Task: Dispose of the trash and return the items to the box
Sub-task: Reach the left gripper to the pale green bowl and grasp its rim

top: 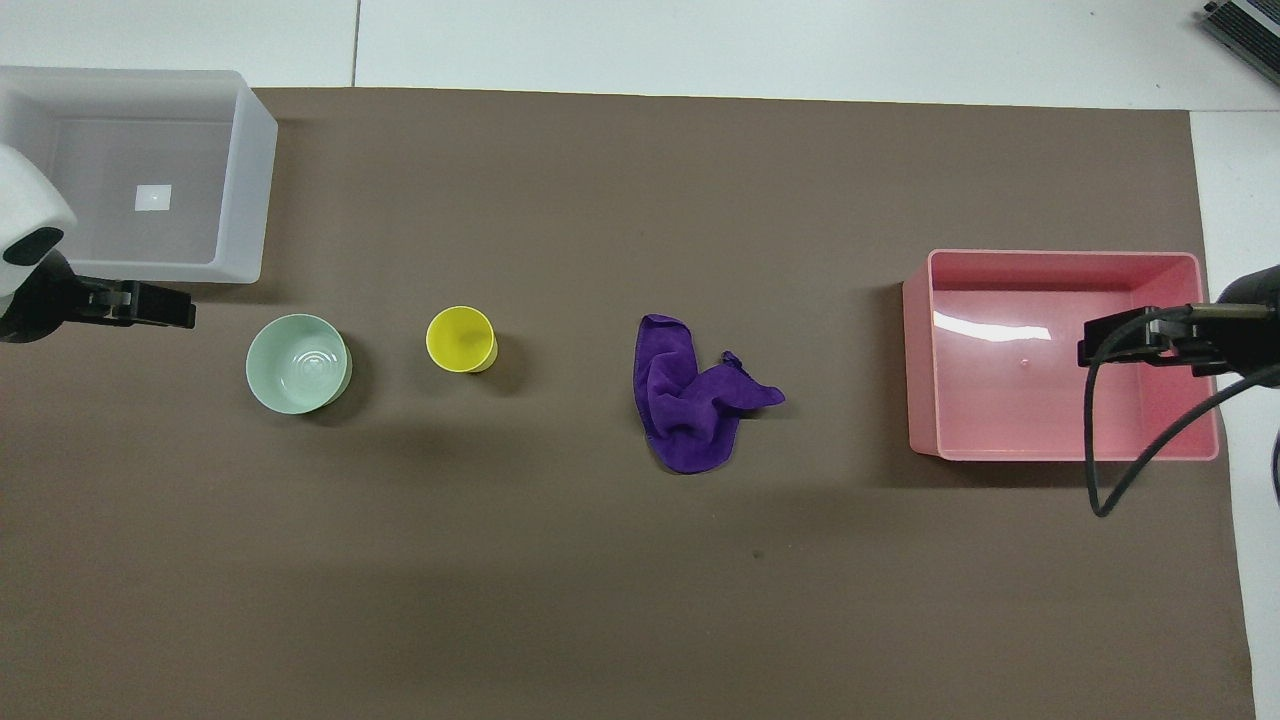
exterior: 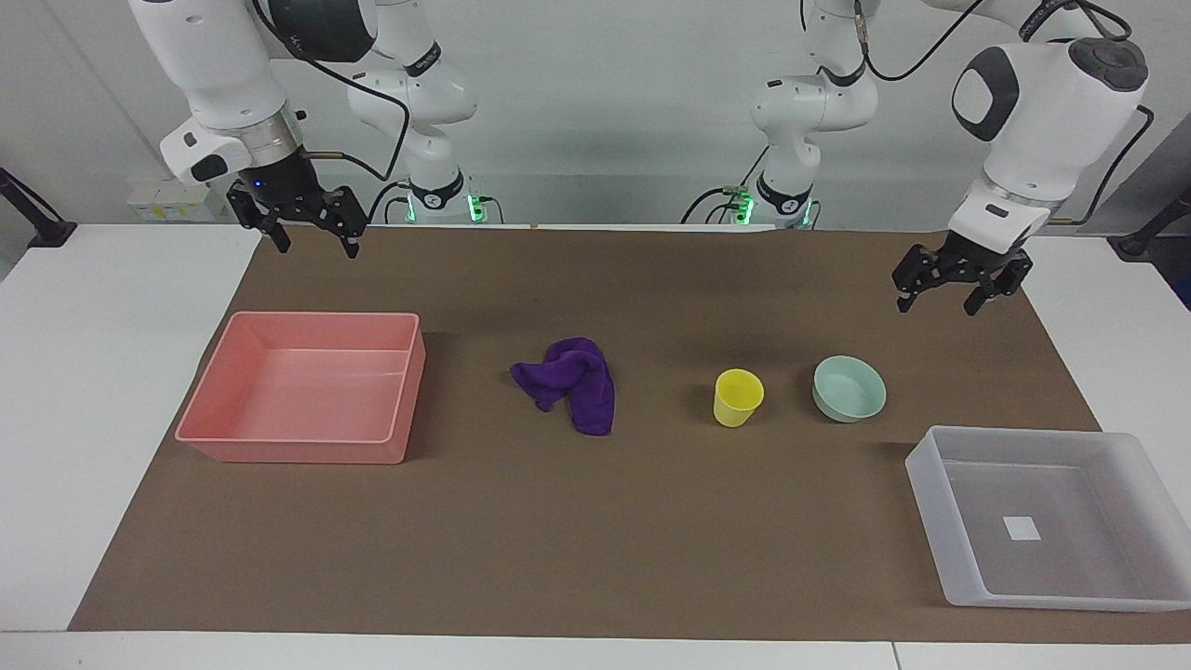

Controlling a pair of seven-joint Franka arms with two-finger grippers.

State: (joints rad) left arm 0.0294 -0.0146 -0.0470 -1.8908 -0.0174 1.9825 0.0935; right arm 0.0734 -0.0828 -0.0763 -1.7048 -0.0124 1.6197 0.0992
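Purple cloth lies crumpled mid-mat, untouched, well apart from both grippers; 1 cloth, 1 yellow cup, 1 mint bowl, 1 pink bin, 1 clear box, 2 arms. Facing view, l. to r.: right gripper hangs w/ fingers spread, holding nothing, high above the pink bin; pink bin sits toward the right arm's end; cloth next, w/ bare brown mat all round it; cup upright just beside the bowl, the two apart, not touching; left gripper in the air w/ fingers spread, empty, above the mat close to the bowl; clear box w/ white sticker on its floor sits at the left arm's end, farther from the robots than the bowl, at the mat's corner. Wide open mat betw. cloth and bin, also betw. cloth and cup.
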